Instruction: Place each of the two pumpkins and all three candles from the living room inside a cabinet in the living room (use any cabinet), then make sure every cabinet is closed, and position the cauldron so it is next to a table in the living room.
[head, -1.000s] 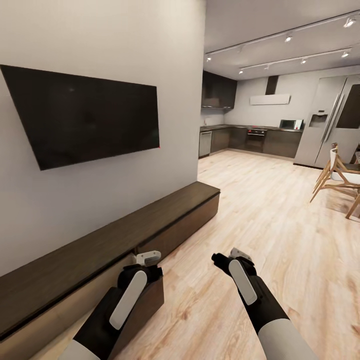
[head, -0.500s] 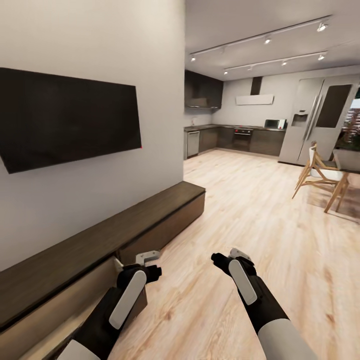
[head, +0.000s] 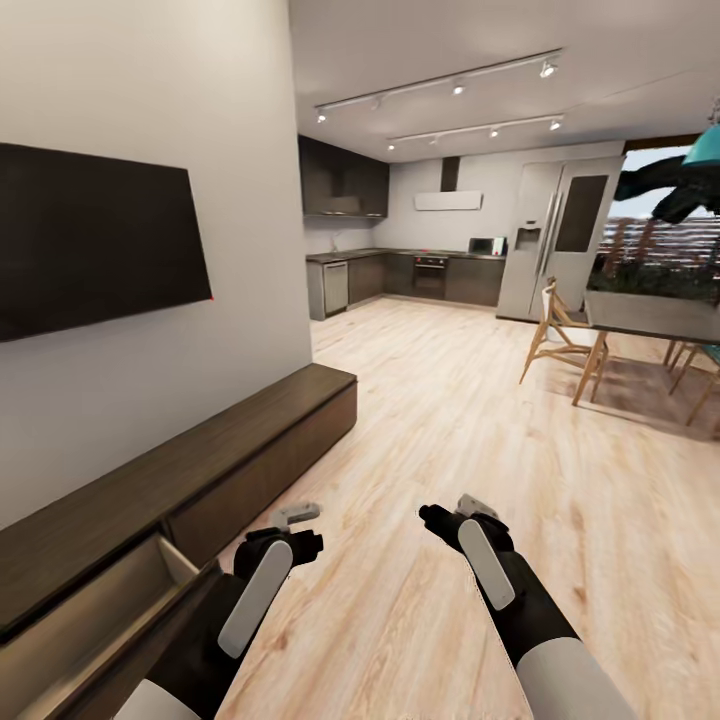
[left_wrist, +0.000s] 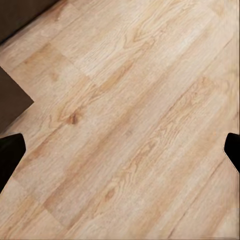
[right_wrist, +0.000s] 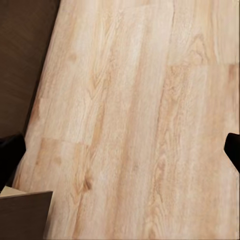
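Observation:
The cabinet (head: 230, 440) is a long, low dark-brown unit along the left wall under a wall TV. Its near drawer (head: 110, 610) stands pulled out at the lower left, showing a pale wood inside. My left gripper (head: 305, 528) hangs open over the floor just beside that drawer's front. My right gripper (head: 450, 512) is open too, over bare floor. In the left wrist view the left gripper (left_wrist: 120, 150) has its fingertips (left_wrist: 10, 150) spread wide over planks, with nothing between them. The right gripper (right_wrist: 120, 150) looks the same, beside the cabinet front (right_wrist: 25, 60). Pumpkins, candles and cauldron are out of view.
Light wood floor (head: 450, 420) runs ahead toward a kitchen with dark units and a steel fridge (head: 555, 235). A dining table (head: 650, 315) with wooden chairs (head: 560, 335) stands at the right. The TV (head: 90, 240) hangs on the left wall.
The whole view has swung to the right, so the camera turned; the cabinet and TV slid left and the dining table came in. Both arms hold the same pose.

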